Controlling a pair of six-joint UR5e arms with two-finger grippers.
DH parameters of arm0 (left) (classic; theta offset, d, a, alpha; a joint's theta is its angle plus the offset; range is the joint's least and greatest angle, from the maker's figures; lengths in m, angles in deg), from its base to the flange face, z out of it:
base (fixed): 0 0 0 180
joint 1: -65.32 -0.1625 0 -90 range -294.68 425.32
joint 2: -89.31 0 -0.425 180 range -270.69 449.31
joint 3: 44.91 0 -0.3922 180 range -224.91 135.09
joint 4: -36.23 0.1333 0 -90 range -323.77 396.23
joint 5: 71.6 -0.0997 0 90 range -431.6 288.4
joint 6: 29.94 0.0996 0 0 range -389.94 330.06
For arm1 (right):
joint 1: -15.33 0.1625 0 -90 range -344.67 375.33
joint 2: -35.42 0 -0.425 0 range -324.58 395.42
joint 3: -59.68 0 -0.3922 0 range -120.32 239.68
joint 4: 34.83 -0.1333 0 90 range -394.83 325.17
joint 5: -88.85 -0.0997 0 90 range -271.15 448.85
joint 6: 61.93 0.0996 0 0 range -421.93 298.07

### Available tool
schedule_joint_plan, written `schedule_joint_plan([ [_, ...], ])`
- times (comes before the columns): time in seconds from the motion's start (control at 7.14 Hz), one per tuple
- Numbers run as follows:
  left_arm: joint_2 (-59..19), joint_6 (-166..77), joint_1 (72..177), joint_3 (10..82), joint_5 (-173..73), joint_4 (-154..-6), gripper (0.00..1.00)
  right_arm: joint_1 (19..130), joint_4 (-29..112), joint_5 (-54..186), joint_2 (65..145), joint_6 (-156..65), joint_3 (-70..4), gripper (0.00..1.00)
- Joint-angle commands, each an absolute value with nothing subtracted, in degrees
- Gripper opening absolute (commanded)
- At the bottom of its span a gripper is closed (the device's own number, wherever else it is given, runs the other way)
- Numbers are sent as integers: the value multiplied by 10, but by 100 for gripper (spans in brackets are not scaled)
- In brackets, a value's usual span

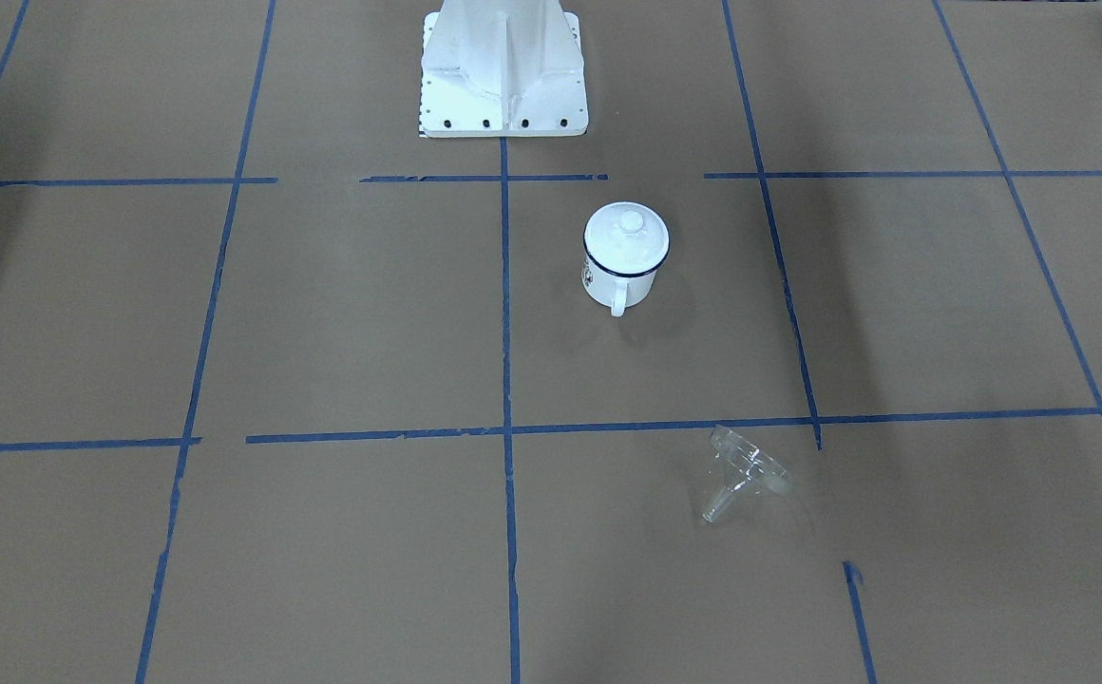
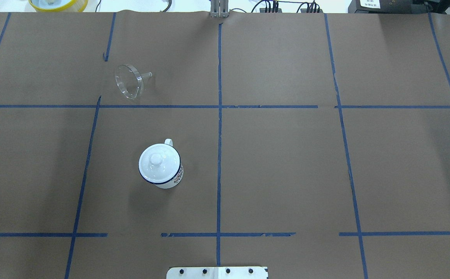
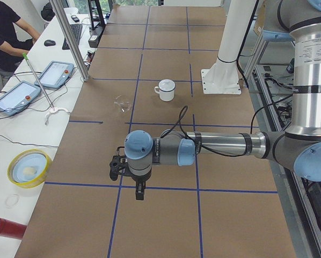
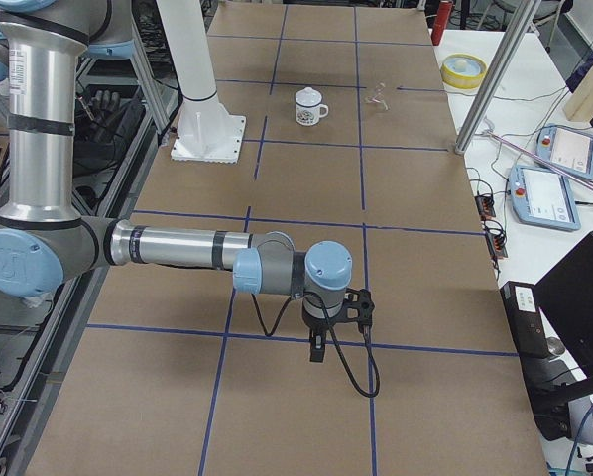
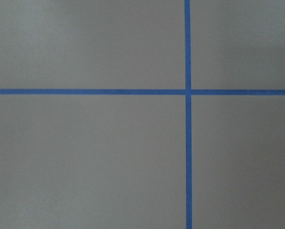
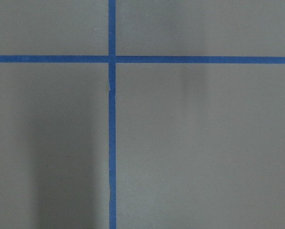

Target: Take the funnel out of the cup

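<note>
The clear funnel (image 1: 746, 470) lies on its side on the brown paper, apart from the cup; it also shows in the overhead view (image 2: 129, 81). The white enamel cup (image 1: 619, 285) with a dark blue rim stands upright, and a round white knobbed lid (image 2: 158, 162) sits on it. My left gripper (image 3: 140, 191) hangs over a tape crossing far from both, seen only in the exterior left view. My right gripper (image 4: 317, 349) likewise shows only in the exterior right view. I cannot tell whether either is open or shut. Both wrist views show only paper and blue tape.
The white robot pedestal (image 1: 503, 76) stands behind the cup. A yellow dish (image 3: 29, 167), a red cylinder (image 3: 5, 228), control tablets (image 3: 56, 74) and metal posts (image 3: 69, 37) are along the operators' side, where a person (image 3: 5, 27) sits.
</note>
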State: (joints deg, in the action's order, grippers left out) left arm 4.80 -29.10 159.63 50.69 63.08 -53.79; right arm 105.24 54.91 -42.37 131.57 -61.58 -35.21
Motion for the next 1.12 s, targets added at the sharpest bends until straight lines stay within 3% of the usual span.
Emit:
schedule_joint_plan([
  [0.0, 44, -312, 1595, 510, 629, -535, 100, 1052, 549, -424, 1316, -616, -352, 100],
  [0.98, 24, -284, 1607, 535, 631, -475, 100, 1052, 549, -424, 1316, -616, -352, 100],
])
